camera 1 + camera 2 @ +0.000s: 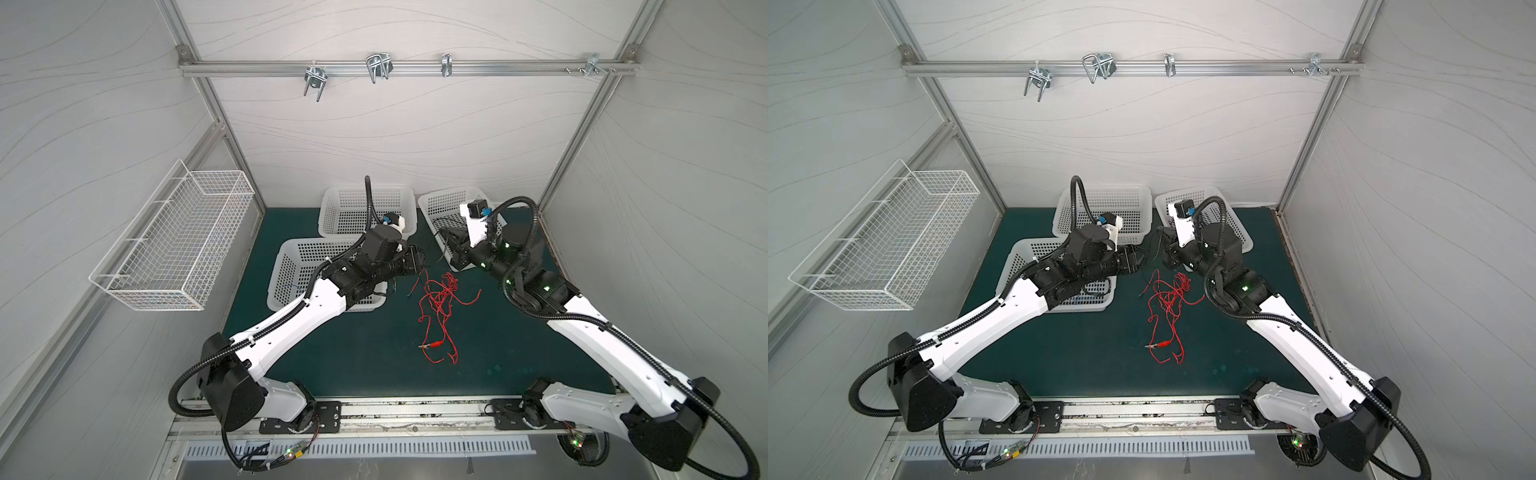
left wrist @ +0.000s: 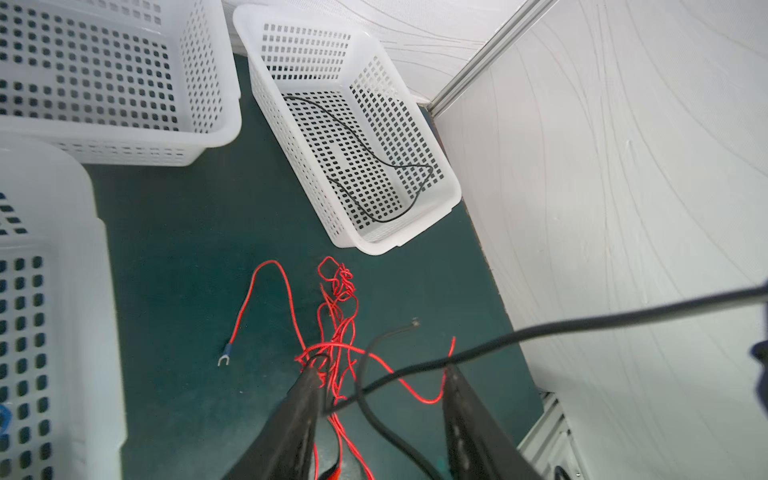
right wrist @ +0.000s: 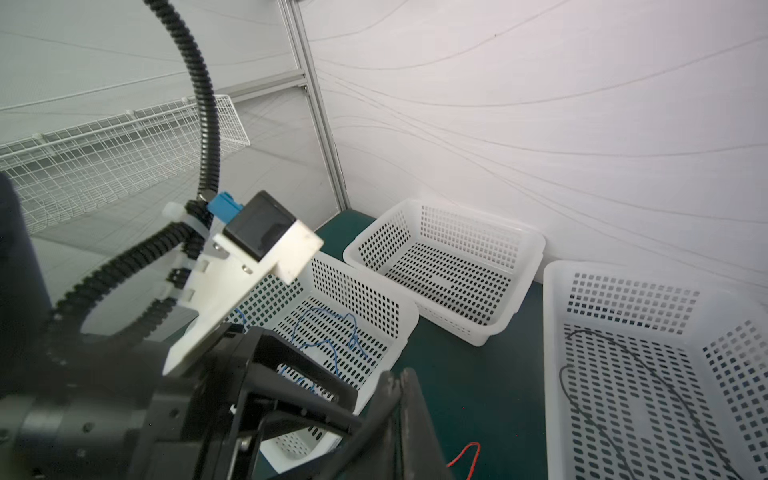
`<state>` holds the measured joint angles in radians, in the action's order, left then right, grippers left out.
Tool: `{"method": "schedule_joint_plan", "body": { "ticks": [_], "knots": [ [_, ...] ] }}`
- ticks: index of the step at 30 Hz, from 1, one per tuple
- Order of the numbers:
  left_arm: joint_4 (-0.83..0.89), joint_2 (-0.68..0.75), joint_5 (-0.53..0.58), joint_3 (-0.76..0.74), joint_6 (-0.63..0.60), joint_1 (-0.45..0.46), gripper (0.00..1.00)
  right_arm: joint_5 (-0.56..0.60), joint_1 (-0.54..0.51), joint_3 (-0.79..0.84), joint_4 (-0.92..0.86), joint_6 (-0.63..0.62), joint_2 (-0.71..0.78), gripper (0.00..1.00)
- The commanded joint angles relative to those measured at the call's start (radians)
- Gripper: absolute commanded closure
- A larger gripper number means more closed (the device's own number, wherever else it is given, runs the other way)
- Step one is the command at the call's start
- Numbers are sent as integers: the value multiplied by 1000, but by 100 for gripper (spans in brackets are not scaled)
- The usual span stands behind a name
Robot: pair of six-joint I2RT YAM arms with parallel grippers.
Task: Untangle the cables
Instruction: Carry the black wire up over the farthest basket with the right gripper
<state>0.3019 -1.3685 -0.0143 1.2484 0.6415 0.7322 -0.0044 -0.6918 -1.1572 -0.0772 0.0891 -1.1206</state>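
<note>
A tangle of red cables (image 1: 440,307) lies on the green mat; one end carries an alligator clip (image 1: 434,344). In the left wrist view my left gripper (image 2: 381,370) stands open above the red cables (image 2: 336,332). A thin black cable (image 2: 515,332) crosses loosely between its fingers and runs off through the air toward the right arm. My right gripper (image 3: 399,376) is shut, close beside the left gripper (image 1: 417,262) in both top views, and holds that black cable up. Another black cable (image 2: 374,166) lies in the right basket, and a blue cable (image 3: 328,328) in the front-left basket.
Three white perforated baskets stand at the back: front-left (image 1: 291,266), middle (image 1: 365,199) and right (image 1: 449,199). A wire basket (image 1: 174,241) hangs on the left wall. A red wire's fork terminal (image 2: 224,357) lies on the mat. The side wall (image 2: 623,208) is close.
</note>
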Motion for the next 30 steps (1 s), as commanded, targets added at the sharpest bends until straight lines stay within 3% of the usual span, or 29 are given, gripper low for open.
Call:
{"method": "schedule_joint_plan", "body": {
  "ticks": [1,7,15,30],
  "knots": [
    [-15,47,26,-11,-4,-4,39,36,10,-50,-22,-39,-10,100],
    [-2,107,57,-57,-4,-5,27,72,50,-137,-55,-50,-59,100],
    [50,179,122,-102,-5,-4,24,86,156,-262,-85,-42,-118,100],
    [82,211,154,-154,17,-5,24,75,350,-412,30,-55,-317,100]
  ]
}}
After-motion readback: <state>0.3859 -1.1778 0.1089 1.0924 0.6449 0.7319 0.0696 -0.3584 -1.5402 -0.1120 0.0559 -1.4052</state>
